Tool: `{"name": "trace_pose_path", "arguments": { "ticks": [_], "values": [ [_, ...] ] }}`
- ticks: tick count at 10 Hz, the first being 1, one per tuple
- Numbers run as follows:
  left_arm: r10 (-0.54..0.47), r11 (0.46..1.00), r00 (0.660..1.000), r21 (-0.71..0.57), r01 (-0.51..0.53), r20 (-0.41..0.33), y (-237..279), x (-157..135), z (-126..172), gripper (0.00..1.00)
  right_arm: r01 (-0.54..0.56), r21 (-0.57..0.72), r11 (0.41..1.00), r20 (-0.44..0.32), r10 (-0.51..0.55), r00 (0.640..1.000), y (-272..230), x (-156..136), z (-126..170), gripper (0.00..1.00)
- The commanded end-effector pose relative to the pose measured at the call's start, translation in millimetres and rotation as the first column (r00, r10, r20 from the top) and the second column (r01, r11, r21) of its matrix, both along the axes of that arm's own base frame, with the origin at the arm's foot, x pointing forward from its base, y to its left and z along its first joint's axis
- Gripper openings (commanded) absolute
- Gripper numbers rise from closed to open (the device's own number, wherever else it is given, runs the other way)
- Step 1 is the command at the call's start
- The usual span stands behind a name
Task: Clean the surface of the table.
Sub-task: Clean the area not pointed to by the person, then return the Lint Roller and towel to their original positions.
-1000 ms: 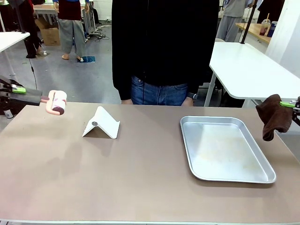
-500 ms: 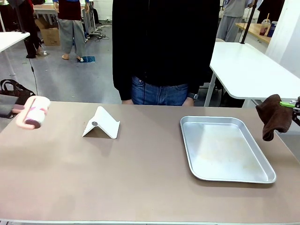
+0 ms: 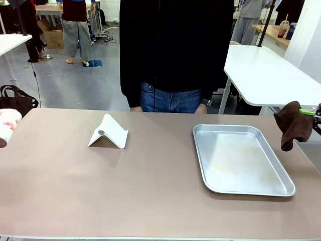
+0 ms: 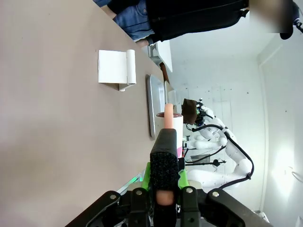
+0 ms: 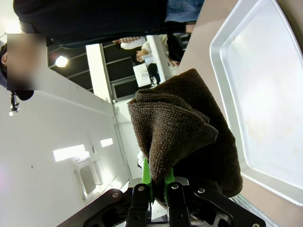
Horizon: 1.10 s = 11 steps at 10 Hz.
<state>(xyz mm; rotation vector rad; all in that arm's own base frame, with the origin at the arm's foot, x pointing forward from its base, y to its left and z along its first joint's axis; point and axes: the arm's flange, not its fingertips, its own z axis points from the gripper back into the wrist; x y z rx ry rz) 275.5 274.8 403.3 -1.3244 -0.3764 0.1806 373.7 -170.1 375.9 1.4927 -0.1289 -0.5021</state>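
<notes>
The table (image 3: 125, 186) is a wide brownish-tan top. At its far left edge a pink-and-white roller (image 3: 7, 123) pokes into the front view. In the left wrist view my left gripper (image 4: 164, 182) is shut on the roller's pink handle, and the roll (image 4: 171, 124) points away over the table (image 4: 57, 142). At the right edge my right gripper (image 3: 312, 113) is shut on a dark brown cloth (image 3: 292, 124) that hangs beside the table. The right wrist view shows the cloth (image 5: 184, 137) bunched between that gripper's (image 5: 158, 187) green pads.
A shiny silver tray (image 3: 241, 158) lies on the right half of the table. A white folded stand (image 3: 108, 132) sits at the back left. A person in dark clothes (image 3: 175, 50) stands at the far side. A white table (image 3: 266, 75) stands behind on the right.
My left arm has pulled the roller leftward, from above the table's back-left corner to the picture's left edge. The right gripper and cloth have stayed put.
</notes>
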Motion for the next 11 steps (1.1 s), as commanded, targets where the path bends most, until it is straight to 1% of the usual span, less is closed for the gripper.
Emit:
{"name": "trace_pose_path", "arguments": {
  "ticks": [1, 11],
  "values": [
    [-0.009, 1.0, 1.0, 0.017, 0.009, -0.004, -7.8, 5.9, 6.5, 0.22, -0.004, 0.006, 1.0, 0.001, 0.004, 1.0, -0.2, 0.4, 4.8, 0.11],
    [-0.009, 1.0, 1.0, 0.017, 0.009, -0.004, -7.8, 5.9, 6.5, 0.22, -0.004, 0.006, 1.0, 0.001, 0.004, 1.0, -0.2, 0.4, 4.8, 0.11]
  ]
}}
